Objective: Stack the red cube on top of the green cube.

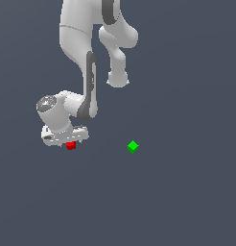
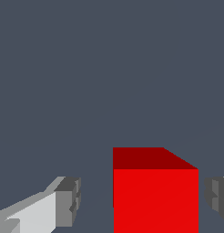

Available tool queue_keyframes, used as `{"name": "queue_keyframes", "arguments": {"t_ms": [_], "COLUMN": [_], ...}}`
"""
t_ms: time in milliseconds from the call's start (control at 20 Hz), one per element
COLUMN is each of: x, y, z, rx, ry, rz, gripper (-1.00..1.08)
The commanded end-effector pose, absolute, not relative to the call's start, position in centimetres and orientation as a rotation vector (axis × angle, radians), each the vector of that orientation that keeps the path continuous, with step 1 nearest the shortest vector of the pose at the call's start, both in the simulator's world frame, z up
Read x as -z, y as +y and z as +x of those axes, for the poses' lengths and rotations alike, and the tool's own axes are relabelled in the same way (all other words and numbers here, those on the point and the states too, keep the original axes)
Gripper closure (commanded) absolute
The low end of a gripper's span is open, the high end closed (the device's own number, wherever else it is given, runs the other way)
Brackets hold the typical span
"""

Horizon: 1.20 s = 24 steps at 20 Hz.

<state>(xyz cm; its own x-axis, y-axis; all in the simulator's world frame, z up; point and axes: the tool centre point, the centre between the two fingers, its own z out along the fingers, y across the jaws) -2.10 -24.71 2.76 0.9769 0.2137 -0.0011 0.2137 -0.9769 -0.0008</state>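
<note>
The red cube (image 1: 70, 145) lies on the grey floor at the exterior view's left, partly hidden under my gripper (image 1: 68, 142). In the wrist view the red cube (image 2: 155, 195) sits between the two fingertips (image 2: 68, 202), with a gap on each side, closer to one finger than the other. The gripper (image 2: 143, 202) is open around the cube and not touching it. The green cube (image 1: 133, 146) rests corner-on, like a diamond, to the exterior view's right of the gripper, well apart from it. It is out of the wrist view.
The arm's white links (image 1: 84, 57) rise above the gripper in the exterior view. The floor (image 1: 187, 202) is plain dark grey with no other objects showing.
</note>
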Motion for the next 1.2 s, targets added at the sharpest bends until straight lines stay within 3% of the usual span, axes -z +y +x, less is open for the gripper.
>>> {"name": "queue_keyframes", "arguments": {"t_ms": [0, 150, 200, 1150], "x": [-2.1, -2.0, -2.0, -4.5], "y": [-24.7, -24.8, -24.8, -24.7], "z": [-2.0, -1.9, -1.9, -2.1], "rx": [0.0, 0.0, 0.0, -0.001], "ry": [-0.338, -0.338, -0.338, -0.338], "rz": [-3.123, -3.123, -3.123, -3.123], "gripper": [-0.92, -0.92, 1.08, 1.08]}}
